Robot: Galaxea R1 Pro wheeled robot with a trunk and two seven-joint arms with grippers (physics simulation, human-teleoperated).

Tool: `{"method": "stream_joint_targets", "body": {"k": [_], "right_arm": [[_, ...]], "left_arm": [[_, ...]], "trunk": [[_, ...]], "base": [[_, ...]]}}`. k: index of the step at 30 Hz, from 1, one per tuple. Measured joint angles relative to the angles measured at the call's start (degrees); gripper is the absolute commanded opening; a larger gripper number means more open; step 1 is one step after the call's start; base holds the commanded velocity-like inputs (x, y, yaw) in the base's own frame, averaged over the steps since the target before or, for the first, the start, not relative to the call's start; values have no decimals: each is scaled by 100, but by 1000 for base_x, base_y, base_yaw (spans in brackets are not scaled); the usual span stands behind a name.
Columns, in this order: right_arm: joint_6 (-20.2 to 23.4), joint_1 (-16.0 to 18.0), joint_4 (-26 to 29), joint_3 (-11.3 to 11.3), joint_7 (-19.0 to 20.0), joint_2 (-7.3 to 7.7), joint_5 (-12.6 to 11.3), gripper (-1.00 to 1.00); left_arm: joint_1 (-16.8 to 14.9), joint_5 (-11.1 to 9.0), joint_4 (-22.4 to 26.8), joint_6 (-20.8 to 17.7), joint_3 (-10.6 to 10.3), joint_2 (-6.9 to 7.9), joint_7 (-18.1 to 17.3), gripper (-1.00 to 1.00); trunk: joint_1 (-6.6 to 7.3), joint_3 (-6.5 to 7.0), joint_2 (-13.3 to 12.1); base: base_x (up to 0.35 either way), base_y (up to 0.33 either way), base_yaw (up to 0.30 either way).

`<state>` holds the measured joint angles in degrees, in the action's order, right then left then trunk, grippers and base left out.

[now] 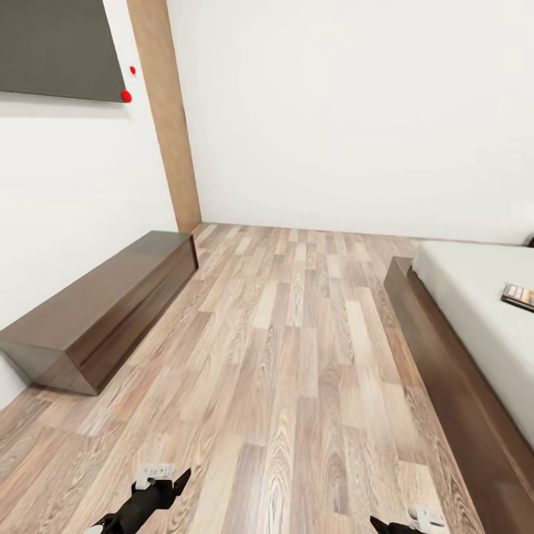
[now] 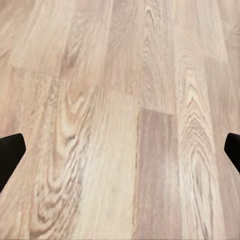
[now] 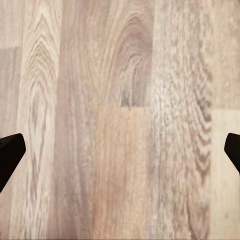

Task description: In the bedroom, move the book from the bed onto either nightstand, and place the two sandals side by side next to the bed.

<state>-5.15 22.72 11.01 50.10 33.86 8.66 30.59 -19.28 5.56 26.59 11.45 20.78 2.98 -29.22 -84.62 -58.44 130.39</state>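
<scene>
The bed (image 1: 475,311) lies along the right side of the head view, a pale mattress on a dark brown frame (image 1: 437,363). The book (image 1: 518,296) rests flat on the mattress at the picture's right edge. My left gripper (image 1: 159,482) hangs low over the wood floor at the bottom left, and my right gripper (image 1: 404,523) at the bottom right, both far from the bed. In the wrist views, the left gripper (image 2: 120,155) and the right gripper (image 3: 120,155) are open, with bare planks between their dark fingertips (image 2: 10,152). The sandals and the nightstand are out of view.
A long low dark-brown cabinet (image 1: 104,311) stands against the left wall under a dark wall panel (image 1: 59,48). A wooden pillar (image 1: 167,111) rises in the corner. Wood-plank floor (image 1: 297,348) stretches between the cabinet and the bed up to the white far wall.
</scene>
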Motion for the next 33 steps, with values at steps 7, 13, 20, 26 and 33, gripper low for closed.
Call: {"method": "stream_joint_targets", "body": {"k": [7, 13, 20, 26, 33], "right_arm": [[0, 0, -1, 0, 3, 0, 3, 100], [0, 0, -4, 0, -3, -4, 7, 100], [0, 0, -4, 0, -2, -3, 8, 100], [0, 0, -8, 0, 1, -1, 9, 100], [0, 0, -7, 0, 1, -3, 9, 100]], "left_arm": [[0, 0, 0, 0, -3, -2, 0, 100], [0, 0, 0, 0, -1, -3, 0, 100], [0, 0, 0, 0, -2, -2, 0, 100], [0, 0, 0, 0, -3, -2, 0, 100], [0, 0, 0, 0, -3, -2, 0, 100]], "trunk": [[0, 0, 0], [0, 0, 0], [0, 0, 0], [0, 0, 0], [0, 0, 0]], "base": [[335, 73, 0], [335, 79, 0], [335, 79, 0], [335, 76, 0], [335, 16, 0]]}}
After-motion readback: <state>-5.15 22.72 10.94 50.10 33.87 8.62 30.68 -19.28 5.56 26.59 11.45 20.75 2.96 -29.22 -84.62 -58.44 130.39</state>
